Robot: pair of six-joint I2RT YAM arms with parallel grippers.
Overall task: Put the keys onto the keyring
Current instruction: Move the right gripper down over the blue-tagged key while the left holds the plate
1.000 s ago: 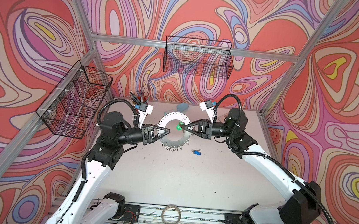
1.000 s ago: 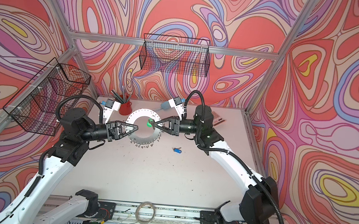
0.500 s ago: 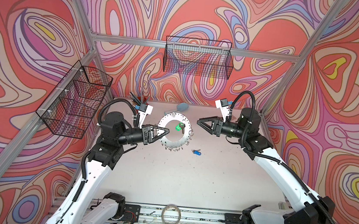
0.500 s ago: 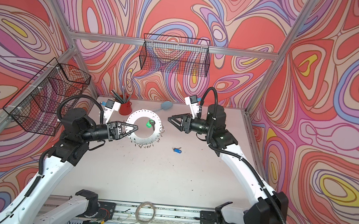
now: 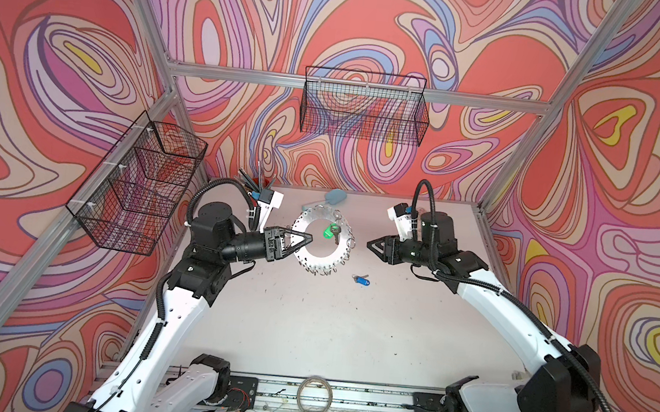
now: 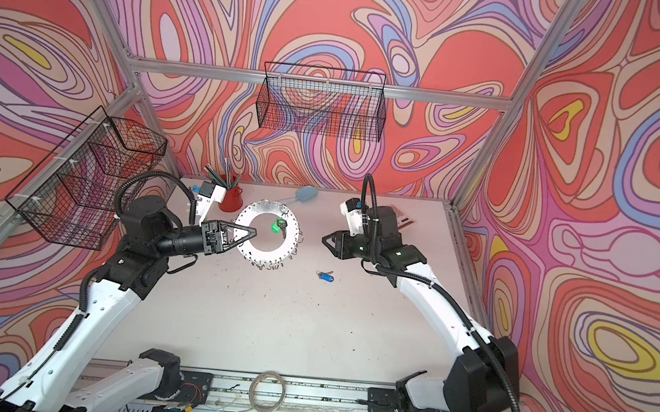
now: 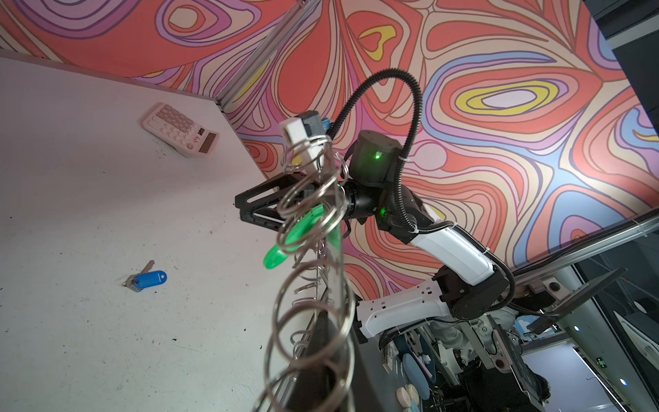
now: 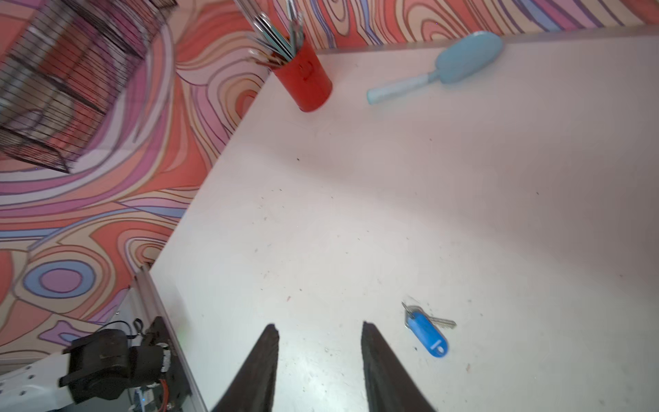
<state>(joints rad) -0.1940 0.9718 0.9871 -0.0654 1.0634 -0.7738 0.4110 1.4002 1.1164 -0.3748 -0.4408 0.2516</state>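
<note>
Screening left tool (image 5: pixel 304 239) tips, keyring (image 7: pixel 338 281) edge-on, green key (image 7: pixel 276 257) half-covered

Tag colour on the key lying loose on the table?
The tag is blue; right wrist view.

Grey keyring (image 5: pixel 319 262): flat metal disc w/ big round centre hole, rim fringed w/ small wire split rings. It's up at a tilt, not flat on the counter (image 5: pixel 307 321); the left gripper (image 5: pixel 308 238) is clamped on its left rim. One green-tag key (image 5: pixel 332 231) hangs off a rim ring on the far-right side, tag showing over the hole in both top views. The blue-tag key (image 5: pixel 361 278) lies flat on the counter, loose, near the keyring's right & apart from it, w/ its own small ring at the tag end.
</note>
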